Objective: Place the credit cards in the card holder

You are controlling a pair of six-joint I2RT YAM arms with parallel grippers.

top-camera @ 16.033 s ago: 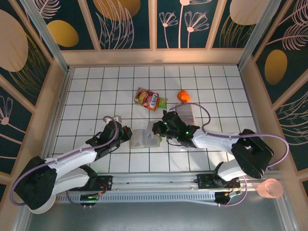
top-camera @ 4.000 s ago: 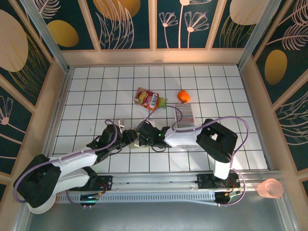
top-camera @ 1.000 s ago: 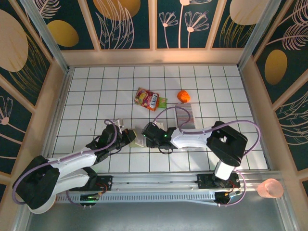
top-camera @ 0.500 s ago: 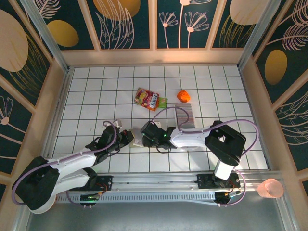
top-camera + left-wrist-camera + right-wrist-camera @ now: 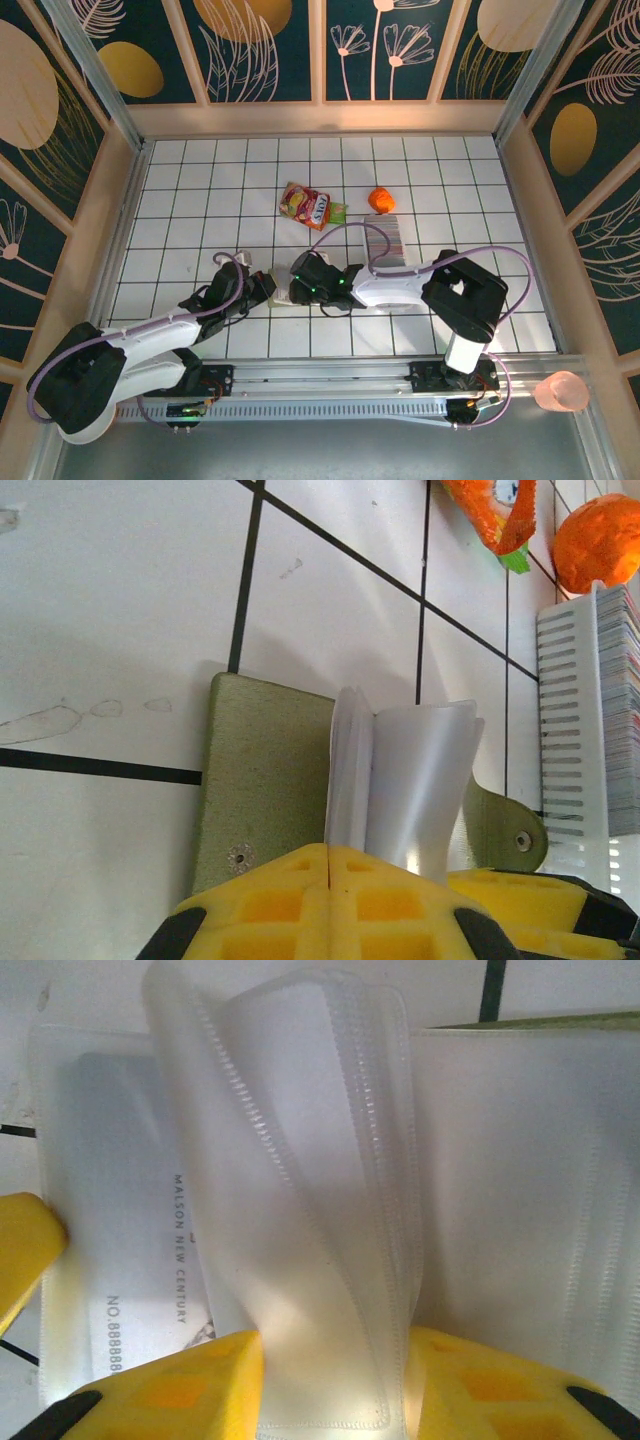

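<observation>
left gripper: fingers pressed together at the card holder's near edge
right gripper: part open round a curled clear sleeve, nudged left since a second ago
meaning: fresh pocket probably being opened up
credit cards: mostly left racked in the tray nearby

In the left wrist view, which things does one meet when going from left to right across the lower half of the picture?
Olive cover of the card holder → its clear sleeves → its green snap tab → white slotted tray → credit cards.
</observation>
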